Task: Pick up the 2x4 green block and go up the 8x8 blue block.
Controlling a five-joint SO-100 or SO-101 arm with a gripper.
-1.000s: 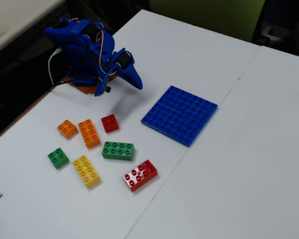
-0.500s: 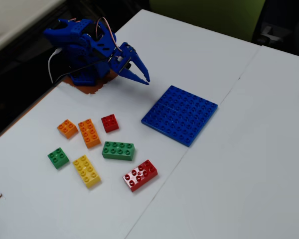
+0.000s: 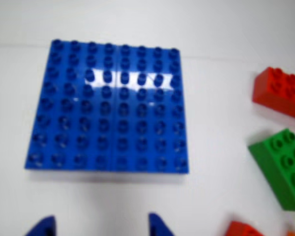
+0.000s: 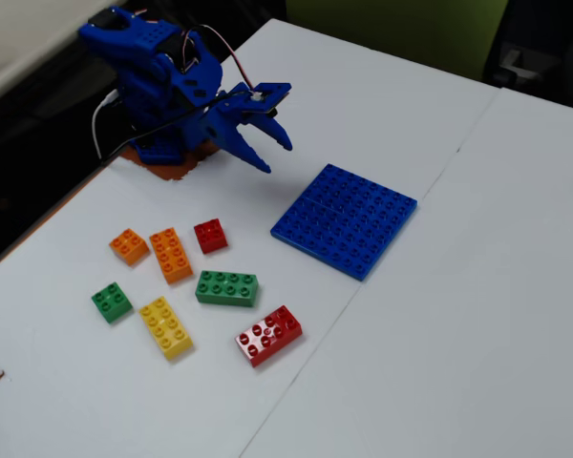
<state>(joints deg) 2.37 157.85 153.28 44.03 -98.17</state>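
Since the previous frame we note the gripper (image 4: 275,153) has lifted and swung outward, its jaws parted and empty. We log the 2x4 green block (image 4: 226,287) flat on the table, well apart from the gripper and beside the 8x8 blue block (image 4: 345,219), its long axis running roughly left-right in the fixed view. Only the wrist view crops the green block (image 3: 284,167) at its right edge, with the blue plate (image 3: 108,108) central.

Bench (image 4: 458,315), fixed view: 8x8 plate (image 4: 345,219) mid-bench; 2x4 brick (image 4: 226,287) toward left edge, among six bricks.
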